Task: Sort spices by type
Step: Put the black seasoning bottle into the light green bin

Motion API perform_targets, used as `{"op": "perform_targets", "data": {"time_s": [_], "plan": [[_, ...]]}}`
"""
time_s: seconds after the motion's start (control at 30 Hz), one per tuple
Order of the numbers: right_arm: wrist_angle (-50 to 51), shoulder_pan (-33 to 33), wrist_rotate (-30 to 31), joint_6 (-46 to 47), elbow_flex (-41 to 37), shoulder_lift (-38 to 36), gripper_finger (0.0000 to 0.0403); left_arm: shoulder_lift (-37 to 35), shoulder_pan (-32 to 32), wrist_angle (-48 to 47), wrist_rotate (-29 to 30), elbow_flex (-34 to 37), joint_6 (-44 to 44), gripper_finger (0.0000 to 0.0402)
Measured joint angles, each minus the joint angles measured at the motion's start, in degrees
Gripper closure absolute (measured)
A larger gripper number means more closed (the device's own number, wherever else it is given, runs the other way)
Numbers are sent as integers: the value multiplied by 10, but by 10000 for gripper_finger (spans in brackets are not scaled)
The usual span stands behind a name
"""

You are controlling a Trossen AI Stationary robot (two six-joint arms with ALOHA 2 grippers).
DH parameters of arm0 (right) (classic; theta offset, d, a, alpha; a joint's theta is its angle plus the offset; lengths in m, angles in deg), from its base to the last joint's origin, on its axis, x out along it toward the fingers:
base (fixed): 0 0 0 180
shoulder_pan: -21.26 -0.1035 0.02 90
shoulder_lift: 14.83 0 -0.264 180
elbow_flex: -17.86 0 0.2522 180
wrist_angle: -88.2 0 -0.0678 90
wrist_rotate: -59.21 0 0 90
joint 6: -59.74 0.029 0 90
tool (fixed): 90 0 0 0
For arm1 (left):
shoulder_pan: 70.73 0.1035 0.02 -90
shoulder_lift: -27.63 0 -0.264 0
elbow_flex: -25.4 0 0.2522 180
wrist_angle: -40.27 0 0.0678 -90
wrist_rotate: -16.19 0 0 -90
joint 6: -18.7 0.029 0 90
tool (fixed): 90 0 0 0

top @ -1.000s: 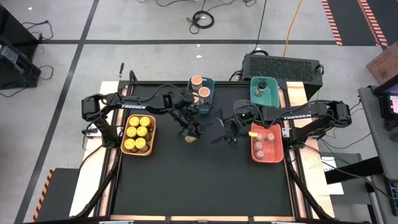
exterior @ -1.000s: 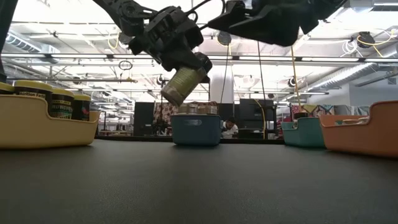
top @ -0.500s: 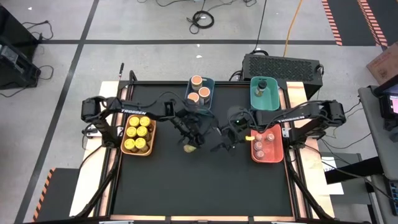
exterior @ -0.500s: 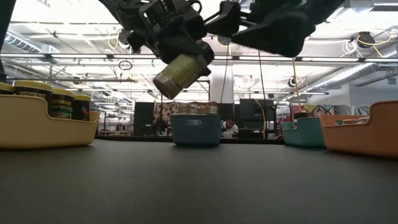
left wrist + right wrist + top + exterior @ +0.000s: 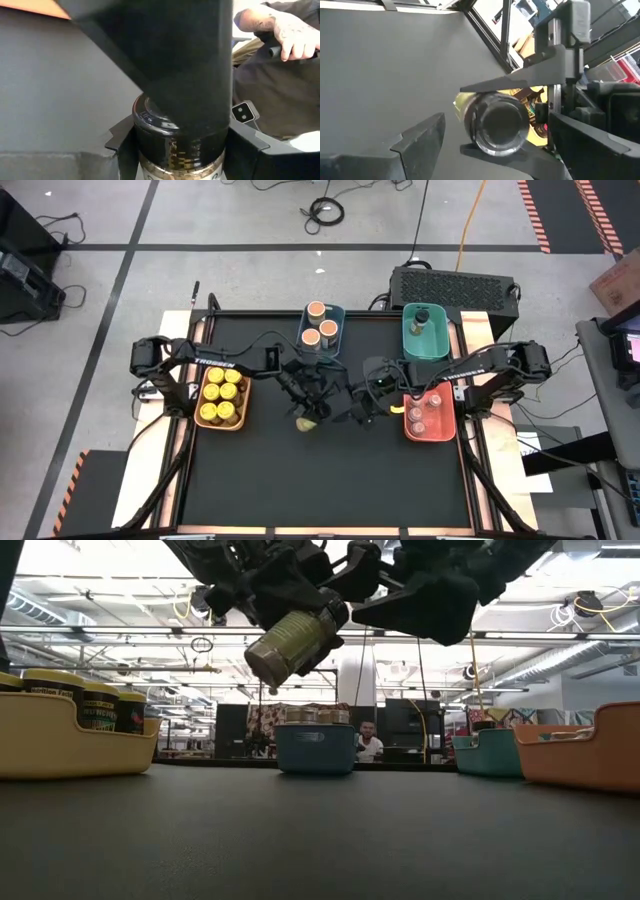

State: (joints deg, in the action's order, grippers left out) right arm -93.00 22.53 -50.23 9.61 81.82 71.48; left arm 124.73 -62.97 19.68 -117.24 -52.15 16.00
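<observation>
A small dark-lidded jar of olive spice [image 5: 307, 422] hangs in the air over the middle of the table, shut in my left gripper [image 5: 310, 408]. In the low view the jar [image 5: 290, 643] lies tilted, well above the mat. My right gripper [image 5: 352, 415] is open just to the jar's right. In the right wrist view its own fingers stand on either side of the jar's round end [image 5: 500, 122], short of it. In the left wrist view a dark part of the right gripper [image 5: 185, 65] hides the space beyond the jar [image 5: 172, 150]. My left gripper pinches the jar by its side wall [image 5: 470, 107] between its two fingers [image 5: 520, 80], one on each side. The jar is lifted clear and lies tilted, with its round dark end turned to the right gripper.
A yellow-orange bin [image 5: 243, 392] of yellow-lidded jars sits at the table's left. A blue bin [image 5: 338, 320] with peach-topped jars and a teal bin [image 5: 408, 340] with one dark jar stand at the far edge. A red bin [image 5: 445, 425] holds pinkish jars at right. A person's hand [image 5: 295, 35] shows beyond the table.
My left gripper has carried the jar toward the table's near edge, and the jar has tipped closer to level. My right gripper has moved left, toward the jar, and now stands close beside it.
</observation>
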Motion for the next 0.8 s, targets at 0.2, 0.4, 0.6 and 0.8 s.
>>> {"op": "perform_targets", "data": {"time_s": [0.2, 0.4, 0.6, 0.8], "plan": [[0, -12, 77, -3, 0, -23, 55, 0, 21, -9, 40, 0, 23, 189], [79, -7, 116, 77, 0, -109, 55, -34, 48, -37, 66, 1, 58, 189], [109, 35, 31, 173, 0, -159, 55, -91, 51, -29, 125, 0, 164, 189], [43, 52, -13, 184, 0, -134, 55, -92, 27, 14, 152, 0, 244, 189]]}}
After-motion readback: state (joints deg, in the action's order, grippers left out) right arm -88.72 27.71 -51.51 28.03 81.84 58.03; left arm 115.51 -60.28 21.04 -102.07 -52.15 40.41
